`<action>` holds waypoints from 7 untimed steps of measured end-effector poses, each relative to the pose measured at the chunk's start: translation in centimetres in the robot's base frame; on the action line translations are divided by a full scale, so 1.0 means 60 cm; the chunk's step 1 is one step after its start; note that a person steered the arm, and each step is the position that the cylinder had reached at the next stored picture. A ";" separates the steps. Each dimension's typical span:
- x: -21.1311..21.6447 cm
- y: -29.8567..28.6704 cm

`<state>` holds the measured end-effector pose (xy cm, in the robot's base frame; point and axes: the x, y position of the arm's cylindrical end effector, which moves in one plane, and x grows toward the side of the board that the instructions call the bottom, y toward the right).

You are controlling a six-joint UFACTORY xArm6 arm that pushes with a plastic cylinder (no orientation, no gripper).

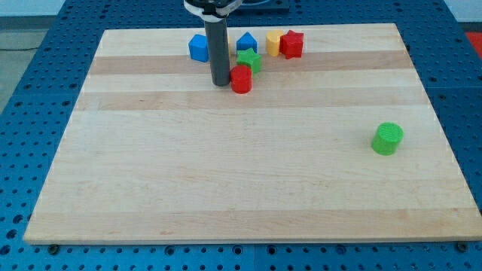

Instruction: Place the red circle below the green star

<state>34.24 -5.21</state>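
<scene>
The red circle (241,79) lies near the view's top centre, just below and touching the green star (249,60). My tip (221,83) rests on the board right next to the red circle's left side, close to touching it. The rod stands upright and hides part of the blocks behind it.
A blue block (199,47) sits left of the rod, and a blue pointed block (246,41), a yellow block (274,42) and a red star-like block (291,44) line the top edge. A green circle (388,139) lies at the right. The wooden board (226,173) ends on all sides.
</scene>
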 end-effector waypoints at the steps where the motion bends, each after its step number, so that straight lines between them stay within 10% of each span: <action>1: 0.002 0.000; 7: 0.018 0.005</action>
